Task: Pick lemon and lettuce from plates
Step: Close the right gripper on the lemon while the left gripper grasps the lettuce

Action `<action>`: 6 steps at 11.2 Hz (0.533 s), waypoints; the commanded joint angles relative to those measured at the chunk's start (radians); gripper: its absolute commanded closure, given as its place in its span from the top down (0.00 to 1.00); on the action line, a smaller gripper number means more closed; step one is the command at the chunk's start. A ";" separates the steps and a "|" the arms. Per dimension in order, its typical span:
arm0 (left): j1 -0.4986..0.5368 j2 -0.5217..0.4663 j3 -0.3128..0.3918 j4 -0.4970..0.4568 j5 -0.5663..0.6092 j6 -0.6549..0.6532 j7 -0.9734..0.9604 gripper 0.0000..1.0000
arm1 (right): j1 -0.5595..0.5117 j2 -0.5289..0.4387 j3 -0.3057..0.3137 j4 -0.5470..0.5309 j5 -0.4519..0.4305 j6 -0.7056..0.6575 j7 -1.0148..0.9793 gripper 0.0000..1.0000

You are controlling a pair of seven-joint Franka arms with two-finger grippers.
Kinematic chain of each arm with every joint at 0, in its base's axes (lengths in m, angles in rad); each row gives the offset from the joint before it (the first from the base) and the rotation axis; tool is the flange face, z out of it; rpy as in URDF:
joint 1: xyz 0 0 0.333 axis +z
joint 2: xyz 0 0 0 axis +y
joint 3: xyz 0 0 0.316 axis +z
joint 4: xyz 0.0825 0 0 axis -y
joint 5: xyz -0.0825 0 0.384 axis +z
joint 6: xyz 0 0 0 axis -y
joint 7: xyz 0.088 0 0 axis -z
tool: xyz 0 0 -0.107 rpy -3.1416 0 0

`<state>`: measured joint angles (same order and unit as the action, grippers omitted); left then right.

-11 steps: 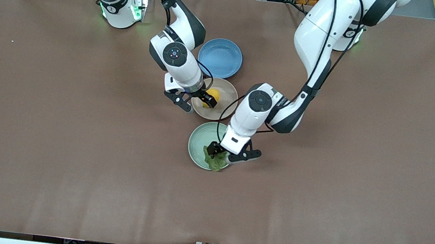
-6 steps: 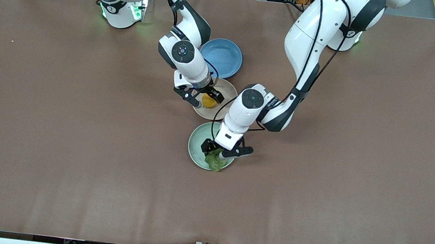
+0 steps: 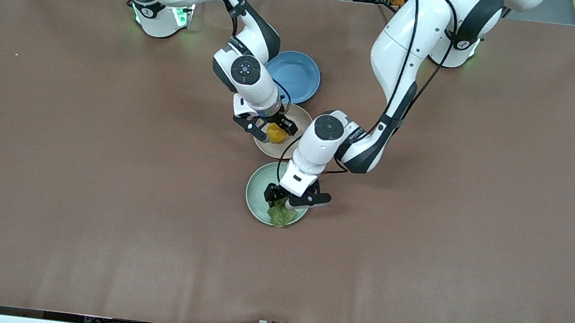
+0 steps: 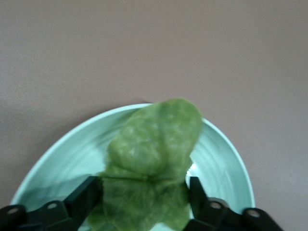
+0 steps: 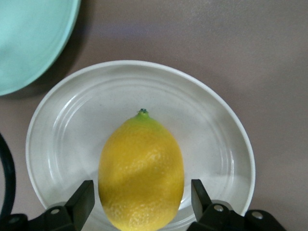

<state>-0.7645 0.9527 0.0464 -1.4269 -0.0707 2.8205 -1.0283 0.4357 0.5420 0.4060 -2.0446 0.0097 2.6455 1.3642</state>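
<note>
The right gripper (image 3: 273, 132) has its jaws open around the lemon (image 3: 276, 133) on the beige plate (image 3: 273, 150). Nearer the camera than that plate, the left gripper (image 3: 283, 202) has its jaws open astride the lettuce (image 3: 280, 216) on the mint plate (image 3: 257, 193).

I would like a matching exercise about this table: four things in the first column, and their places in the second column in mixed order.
Things:
1. lemon
2. lettuce
3. blue plate
4. left claw

Places:
A. on the mint green plate
B. nothing on it, farthest from the front camera
C. on the beige-pink plate, between the right claw's fingers
D. down at the lettuce, a finger on each side

Pairs: 1-C, 2-A, 3-B, 4-D
</note>
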 commanded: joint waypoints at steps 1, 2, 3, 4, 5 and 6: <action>-0.029 0.034 0.029 0.034 -0.006 0.011 -0.021 0.00 | -0.009 0.013 0.004 -0.002 -0.022 0.014 0.026 0.91; -0.030 0.034 0.030 0.033 -0.006 0.011 -0.019 0.00 | -0.011 0.015 0.004 -0.002 -0.024 0.014 0.026 0.90; -0.030 0.034 0.030 0.032 -0.006 0.011 -0.019 0.00 | -0.011 0.016 0.002 -0.002 -0.024 0.014 0.024 0.85; -0.029 0.028 0.030 0.031 -0.006 0.011 -0.019 0.00 | -0.012 0.018 0.001 0.000 -0.028 0.016 0.024 0.73; -0.027 0.020 0.029 0.031 -0.008 0.011 -0.018 0.00 | -0.014 0.019 0.000 0.000 -0.046 0.016 0.024 0.53; -0.022 0.008 0.029 0.029 -0.008 0.011 -0.018 0.00 | -0.017 0.019 -0.001 0.000 -0.053 0.014 0.024 0.33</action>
<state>-0.7754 0.9552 0.0568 -1.4205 -0.0707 2.8236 -1.0283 0.4334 0.5551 0.3990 -2.0445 -0.0042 2.6506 1.3643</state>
